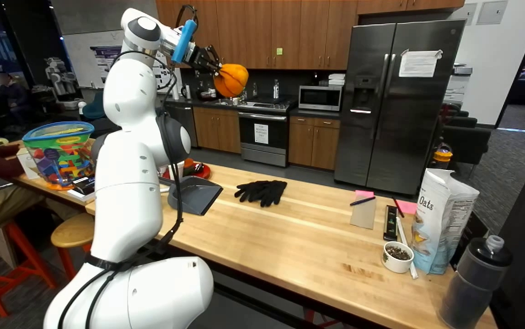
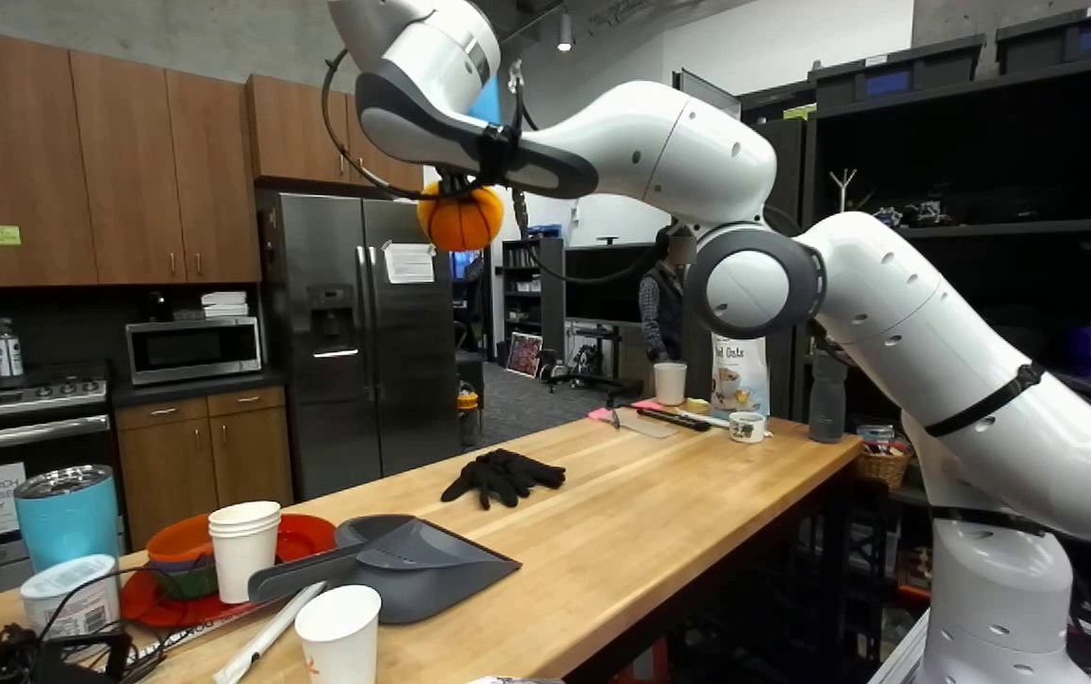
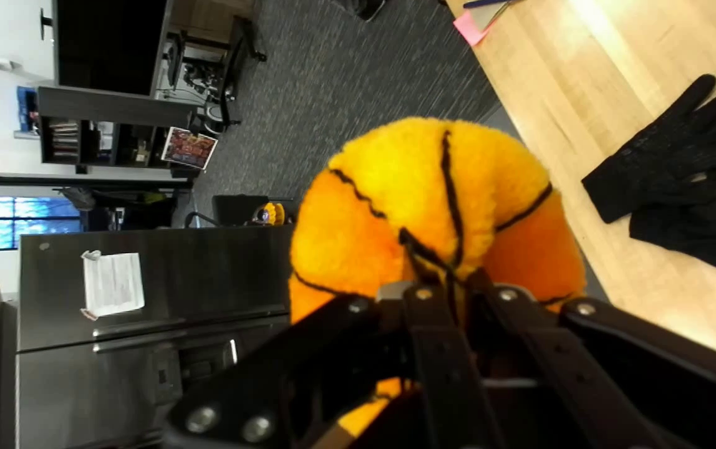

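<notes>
Close against the lens, across the bottom of the wrist view, a black gripper (image 3: 458, 290) is clamped on a soft ball (image 3: 433, 206), pinching some of its fabric. Fuzzy and orange (nearly yellow where the light catches it), the ball carries wavy black lines like a basketball's and puckers inward at the grip. It is up in the air, near the top middle of the frame in both exterior views. At the left side of an exterior view, a clear tub (image 1: 56, 145) with a blue top holds bright plastic pieces (image 1: 68, 169); at lower right, a small white bowl (image 1: 394, 266) contains dark bits (image 1: 398, 252), beside an oats bag (image 1: 443, 219). Lower left in an exterior view, coloured bowls (image 2: 180, 541) sit stacked on a red plate (image 2: 141, 598), next to stacked white cups (image 2: 244, 560).
</notes>
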You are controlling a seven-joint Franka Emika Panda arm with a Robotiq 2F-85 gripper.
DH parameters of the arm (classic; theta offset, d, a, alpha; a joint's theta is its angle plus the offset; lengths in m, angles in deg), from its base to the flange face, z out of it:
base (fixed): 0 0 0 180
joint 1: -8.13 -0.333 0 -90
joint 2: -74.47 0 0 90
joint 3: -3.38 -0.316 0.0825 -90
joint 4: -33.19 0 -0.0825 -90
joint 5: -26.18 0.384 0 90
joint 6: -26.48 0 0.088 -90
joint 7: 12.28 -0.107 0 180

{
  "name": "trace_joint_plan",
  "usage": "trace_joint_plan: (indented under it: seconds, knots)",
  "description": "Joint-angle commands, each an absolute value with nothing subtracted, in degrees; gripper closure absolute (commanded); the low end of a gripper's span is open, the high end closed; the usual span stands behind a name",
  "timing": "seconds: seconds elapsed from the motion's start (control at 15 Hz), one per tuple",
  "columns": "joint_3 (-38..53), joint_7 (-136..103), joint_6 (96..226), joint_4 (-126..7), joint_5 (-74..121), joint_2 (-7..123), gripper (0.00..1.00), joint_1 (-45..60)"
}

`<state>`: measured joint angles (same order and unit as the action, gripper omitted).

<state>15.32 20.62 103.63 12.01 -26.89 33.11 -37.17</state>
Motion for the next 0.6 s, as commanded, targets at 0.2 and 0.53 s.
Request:
trace_joint_plan:
  seconds: [0.2,0.53]
  knots:
    - [13.62,5.68,103.00,10.92,-25.67,38.45,0.97,-39.66]
    - [10.59,-4.56,99.69,11.50,-18.79,42.57,0.97,-38.38]
